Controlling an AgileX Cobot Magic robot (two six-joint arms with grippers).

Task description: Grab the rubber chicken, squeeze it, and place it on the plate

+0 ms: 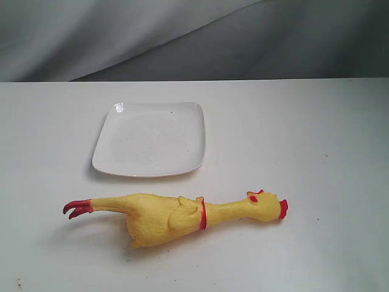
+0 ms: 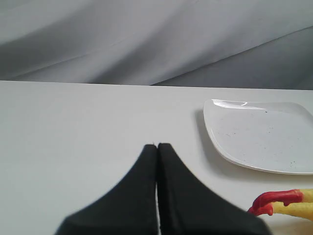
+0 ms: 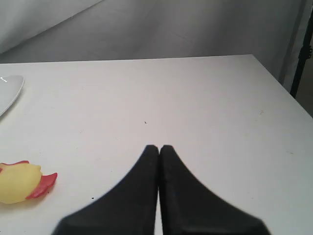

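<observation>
The long yellow rubber chicken [image 1: 173,216] with red feet and beak lay across the lower middle of the exterior frame, just below the glossy white square plate [image 1: 152,141]. The left gripper [image 2: 157,145] and right gripper [image 3: 159,146] had their black jaws pressed together, holding nothing.

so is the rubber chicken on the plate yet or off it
Off it. The rubber chicken lies flat on the table, apart from the plate, with bare table between them.
</observation>
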